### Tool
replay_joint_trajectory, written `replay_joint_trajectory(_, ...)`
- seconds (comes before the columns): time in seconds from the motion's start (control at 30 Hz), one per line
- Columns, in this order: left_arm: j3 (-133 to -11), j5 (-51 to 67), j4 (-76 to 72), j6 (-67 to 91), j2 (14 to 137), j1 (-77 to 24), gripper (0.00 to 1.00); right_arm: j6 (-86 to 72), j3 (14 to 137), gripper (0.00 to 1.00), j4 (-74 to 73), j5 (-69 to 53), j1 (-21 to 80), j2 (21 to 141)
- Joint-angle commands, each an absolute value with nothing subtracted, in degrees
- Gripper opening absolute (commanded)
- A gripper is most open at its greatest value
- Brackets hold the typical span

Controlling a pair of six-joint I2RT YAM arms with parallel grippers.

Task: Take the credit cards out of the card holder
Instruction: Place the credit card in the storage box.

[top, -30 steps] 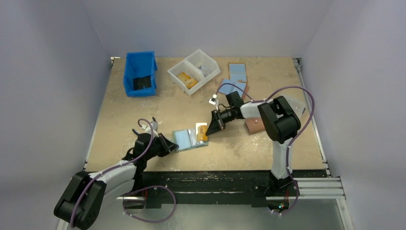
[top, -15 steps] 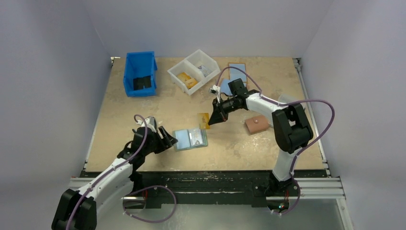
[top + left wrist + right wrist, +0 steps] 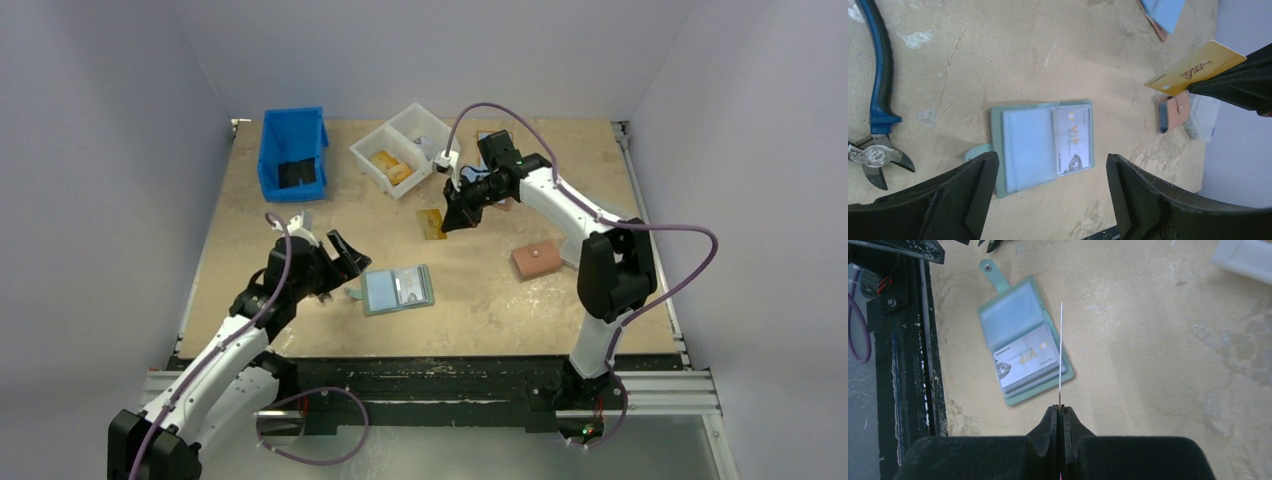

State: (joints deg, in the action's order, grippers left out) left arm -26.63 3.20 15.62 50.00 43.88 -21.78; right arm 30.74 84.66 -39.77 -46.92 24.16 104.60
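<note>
Right jaws tight on gold credit card (image 3: pixel 1193 70), open card holder (image 3: pixel 1023 145) well apart.

A tan table (image 3: pixel 500 320) with a mottled, scuffed top fills the middle of the overhead view. Three plain, pale lavender-grey panels close it in: a back wall (image 3: pixel 430 50), a left wall (image 3: pixel 100 200) and a right wall (image 3: pixel 760 200), with no window in any of them. An aluminium rail (image 3: pixel 655 260) runs along the table's right edge. A black strip (image 3: pixel 450 375) lines the near edge. Below it lies a grey floor (image 3: pixel 480 450). The light is soft and even, casting only faint shadows.
</note>
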Motion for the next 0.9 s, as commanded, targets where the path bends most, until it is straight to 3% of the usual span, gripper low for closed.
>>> replay_joint_trajectory(0.0, -34.8, 3.5, 19.1, 47.5, 45.1, -21.4, 0.88, 34.0, 91.7, 0.00, -46.0, -43.8, 23.6, 101.6)
replay_joint_trajectory(0.1, -40.7, 0.7, 23.8, 43.9, 46.9, -21.4, 0.99, 34.2, 95.2, 0.00, -47.5, -42.8, 23.4, 101.5)
replay_joint_trajectory(0.43, -57.6, -6.4, 35.3, 23.4, 54.2, -21.4, 0.99, 34.0, 103.7, 0.00, -49.8, -42.4, 22.1, 102.3)
replay_joint_trajectory(0.87, -44.8, -12.3, 24.2, 14.5, 51.0, -21.4, 0.99, 33.7, 113.5, 0.00, -51.7, -40.1, 20.8, 106.7)
